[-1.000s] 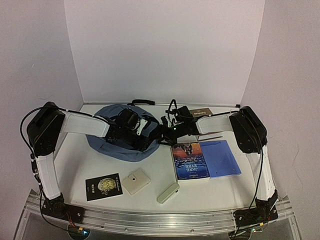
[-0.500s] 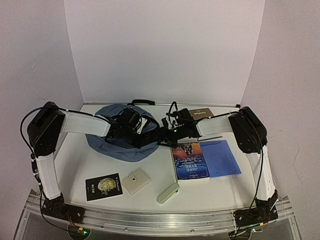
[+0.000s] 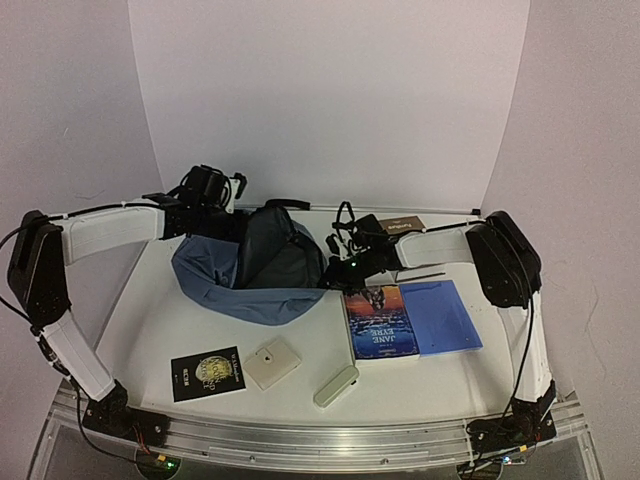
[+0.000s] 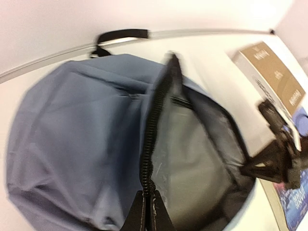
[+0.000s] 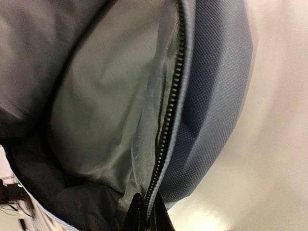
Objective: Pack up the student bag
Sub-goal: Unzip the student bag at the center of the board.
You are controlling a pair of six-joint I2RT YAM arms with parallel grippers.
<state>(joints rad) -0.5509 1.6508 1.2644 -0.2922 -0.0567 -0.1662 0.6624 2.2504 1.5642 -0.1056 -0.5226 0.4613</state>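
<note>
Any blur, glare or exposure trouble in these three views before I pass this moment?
Top external: evenly lit, no glare, reasonably sharp. Left wrist: the student bag and everything around it are smeared by blur, and the wall is washed out at upper right. Right wrist: the zipper teeth are crisp, with a white glare patch at the bottom edge.

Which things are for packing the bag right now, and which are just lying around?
In the job: student bag, open; left fingers and right fingers, each pinching its zipper edge.
Lying about, maybe to pack later: Jane Eyre book, blue notebook, black booklet, cream box, pale green case, brown box.
</note>
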